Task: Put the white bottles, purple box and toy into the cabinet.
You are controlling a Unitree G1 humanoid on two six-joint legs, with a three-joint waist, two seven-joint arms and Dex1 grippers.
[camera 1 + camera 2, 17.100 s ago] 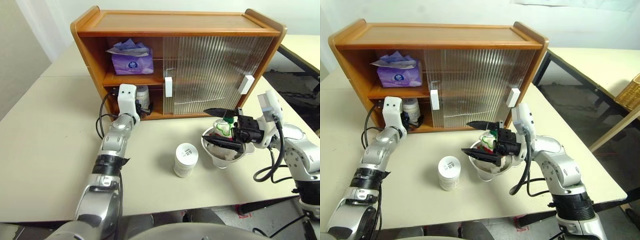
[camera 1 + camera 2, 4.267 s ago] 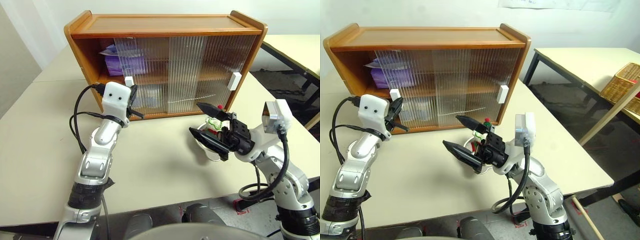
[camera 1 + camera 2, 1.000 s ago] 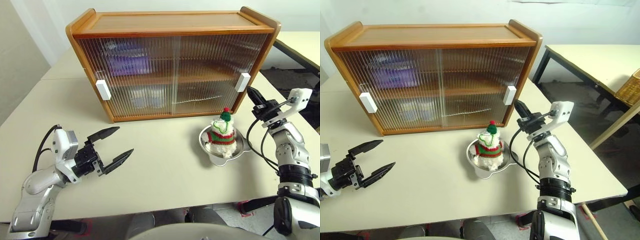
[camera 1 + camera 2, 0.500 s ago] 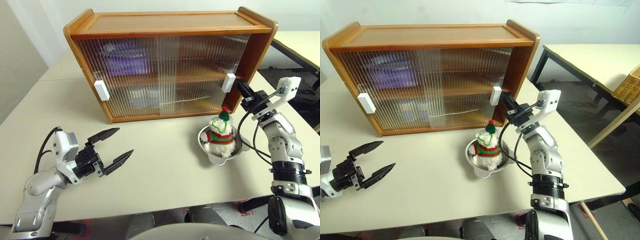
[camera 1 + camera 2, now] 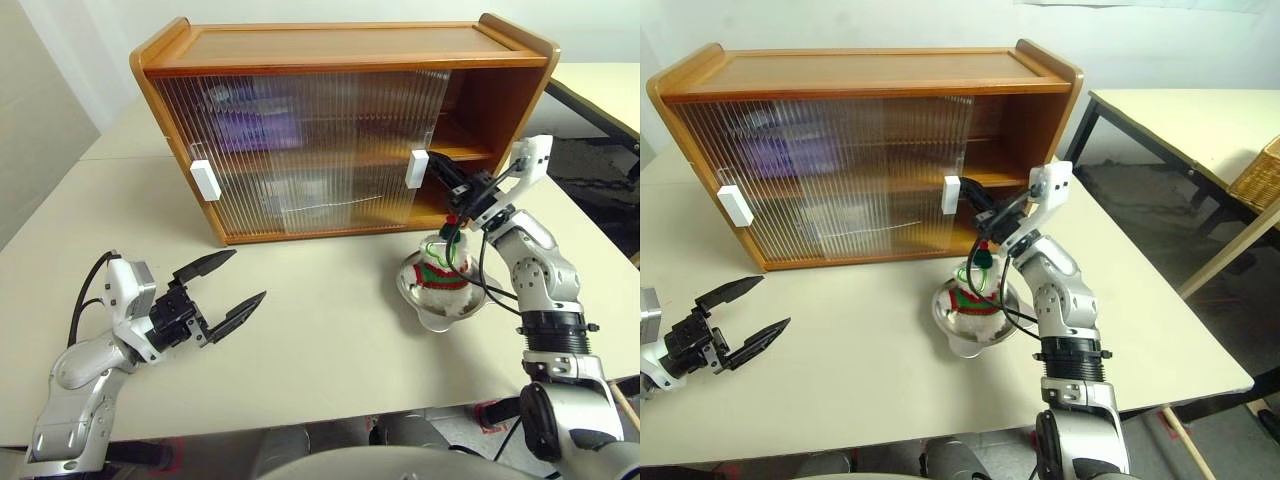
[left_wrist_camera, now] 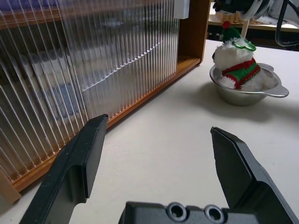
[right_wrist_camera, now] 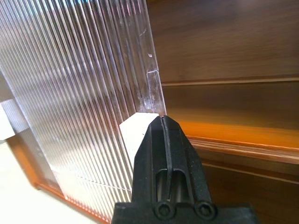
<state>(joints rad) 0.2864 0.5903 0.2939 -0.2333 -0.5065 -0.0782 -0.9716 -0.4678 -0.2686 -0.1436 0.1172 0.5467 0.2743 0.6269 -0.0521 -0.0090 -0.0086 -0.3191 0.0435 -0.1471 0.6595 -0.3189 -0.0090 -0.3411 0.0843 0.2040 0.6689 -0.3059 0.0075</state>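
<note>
Two black fingers of our right gripper (image 7: 162,122) were pressed flat together, their tip set against the white handle (image 5: 417,168) of the right sliding door (image 5: 340,150). We judged the closed fingers served as a pusher: with the tip beside the handle, the door could be shoved aside without any grip. The door's edge stood left of the cabinet (image 5: 340,45)'s right end, leaving both shelves bare there, room enough, we thought, for the toy.

Our left gripper (image 5: 224,290) hung spread wide and empty over the table (image 5: 320,340), well apart from everything, probably parked out of the way.

The toy (image 5: 438,268) sat in a metal bowl (image 6: 245,91) just in front of the open bay, partly behind our right arm from the head. The purple box (image 5: 255,128) showed as a blur behind the ribbed door on the upper shelf, and a pale shape on the lower shelf was likely a bottle, though we could not tell.

From the right wrist we saw the fingertip meeting the handle; from the left wrist, the toy whole in its bowl.
</note>
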